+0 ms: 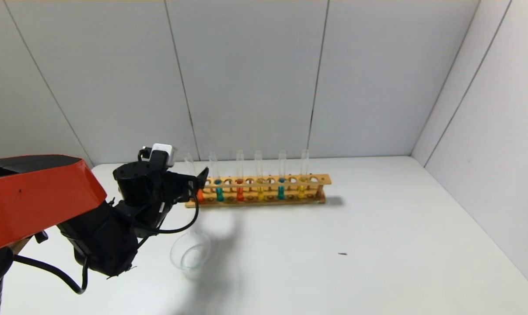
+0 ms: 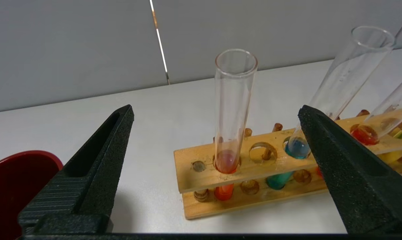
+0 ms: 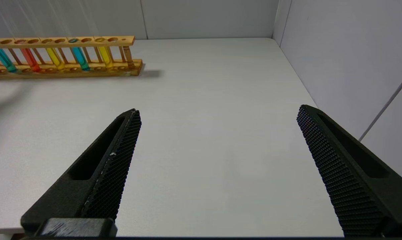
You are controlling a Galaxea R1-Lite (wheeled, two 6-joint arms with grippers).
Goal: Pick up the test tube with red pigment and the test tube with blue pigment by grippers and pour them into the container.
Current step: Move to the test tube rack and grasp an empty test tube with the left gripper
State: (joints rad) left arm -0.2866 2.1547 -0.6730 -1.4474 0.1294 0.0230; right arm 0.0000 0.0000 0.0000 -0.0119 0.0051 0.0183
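While both tubes stand in the rack (image 1: pixel 264 202), nothing is poured: left gripper (image 2: pixel 217 115), spread wide, faces the red tube (image 2: pixel 233 106); blue tube (image 2: pixel 324 110) beside; glass dish (image 1: pixel 190 254) near; right gripper (image 3: pixel 217 116) also spread, parked.

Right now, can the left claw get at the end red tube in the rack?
Probably yes: the left claw is open, the test tube with red pigment stands upright in line between its fingers, nothing blocking.

White table (image 1: pixel 377 227) carries wooden rack (image 1: pixel 258 200), glass container (image 1: pixel 190 255), red cup (image 2: pixel 11 186).
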